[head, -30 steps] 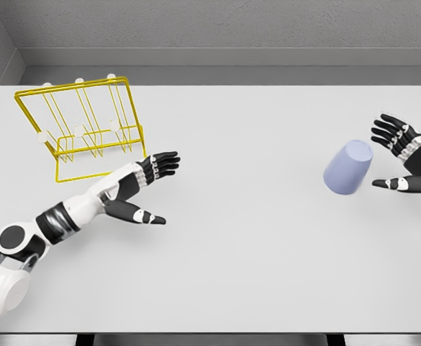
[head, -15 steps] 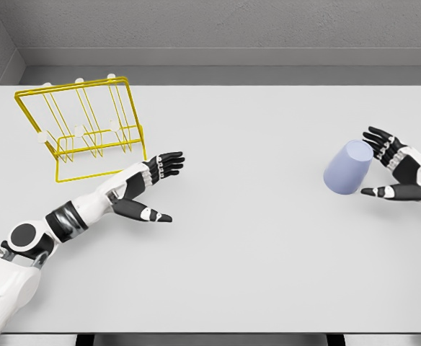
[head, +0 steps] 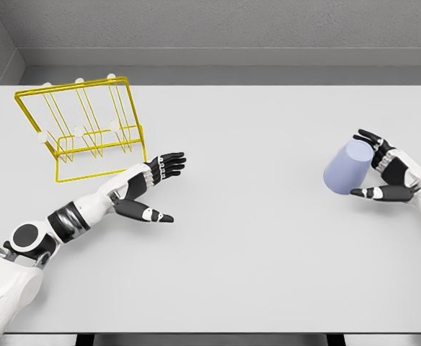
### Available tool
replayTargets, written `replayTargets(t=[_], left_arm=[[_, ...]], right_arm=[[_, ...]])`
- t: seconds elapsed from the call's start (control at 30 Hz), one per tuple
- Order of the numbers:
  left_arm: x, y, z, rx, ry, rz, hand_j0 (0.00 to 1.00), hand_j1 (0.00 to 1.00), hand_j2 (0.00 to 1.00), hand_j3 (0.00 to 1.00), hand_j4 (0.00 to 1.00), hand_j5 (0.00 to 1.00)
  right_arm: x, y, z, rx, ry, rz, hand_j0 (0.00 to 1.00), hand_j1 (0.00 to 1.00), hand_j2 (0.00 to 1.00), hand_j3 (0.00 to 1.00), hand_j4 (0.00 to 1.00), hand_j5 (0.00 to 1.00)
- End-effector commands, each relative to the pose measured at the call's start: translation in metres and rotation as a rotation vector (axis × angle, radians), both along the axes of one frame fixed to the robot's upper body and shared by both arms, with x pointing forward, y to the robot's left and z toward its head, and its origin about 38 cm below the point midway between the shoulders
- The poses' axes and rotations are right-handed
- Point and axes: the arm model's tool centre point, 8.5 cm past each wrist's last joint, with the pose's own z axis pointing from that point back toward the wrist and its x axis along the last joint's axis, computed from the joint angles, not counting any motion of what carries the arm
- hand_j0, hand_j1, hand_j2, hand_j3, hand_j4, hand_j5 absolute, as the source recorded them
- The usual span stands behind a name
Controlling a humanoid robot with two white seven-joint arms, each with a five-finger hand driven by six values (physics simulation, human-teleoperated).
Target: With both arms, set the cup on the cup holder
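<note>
Head view: right hand (head: 386,173) spread wide, fingers (head: 369,138) flanking the lavender cup (head: 347,168), likely light, rigid, slick; grip mid-wall. Left hand (head: 147,189) open.

Pale grey table (head: 254,252) bearing yellow wire cup holder (head: 84,126) and lavender cup (head: 346,168), well apart.

the cup (head: 348,167) is a soft blue-purple, all one colour, with no pattern. the cup holder (head: 88,122) is bright yellow wire with small white tips on top. the table (head: 254,245) is plain pale grey. the wall (head: 218,25) behind it is a darker, speckled grey. the left hand (head: 151,189) and the right hand (head: 387,173) have black fingers with small white patches. the arms are white with black bands.
</note>
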Motion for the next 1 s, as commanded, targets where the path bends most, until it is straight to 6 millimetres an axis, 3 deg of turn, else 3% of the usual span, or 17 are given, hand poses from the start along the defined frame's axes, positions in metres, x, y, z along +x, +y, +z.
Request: replayTargets(t=[0.0,0.53,0.97], left_arm=[[0.000,0.000,0.000,-0.005,0.002,0.001,1.00,1.00,1.00,1.00,1.00,1.00],[0.002,0.005,-0.001,-0.004,0.004,0.016,1.00,1.00,1.00,1.00,1.00,1.00],[0.002,0.005,-0.001,-0.005,0.001,0.016,1.00,1.00,1.00,1.00,1.00,1.00]], right_arm=[[0.000,0.001,-0.001,0.009,0.002,-0.004,1.00,1.00,1.00,1.00,1.00,1.00],[0.006,0.004,-0.010,0.023,0.016,-0.028,1.00,1.00,1.00,1.00,1.00,1.00],[0.014,0.019,-0.011,0.025,0.012,-0.002,1.00,1.00,1.00,1.00,1.00,1.00]])
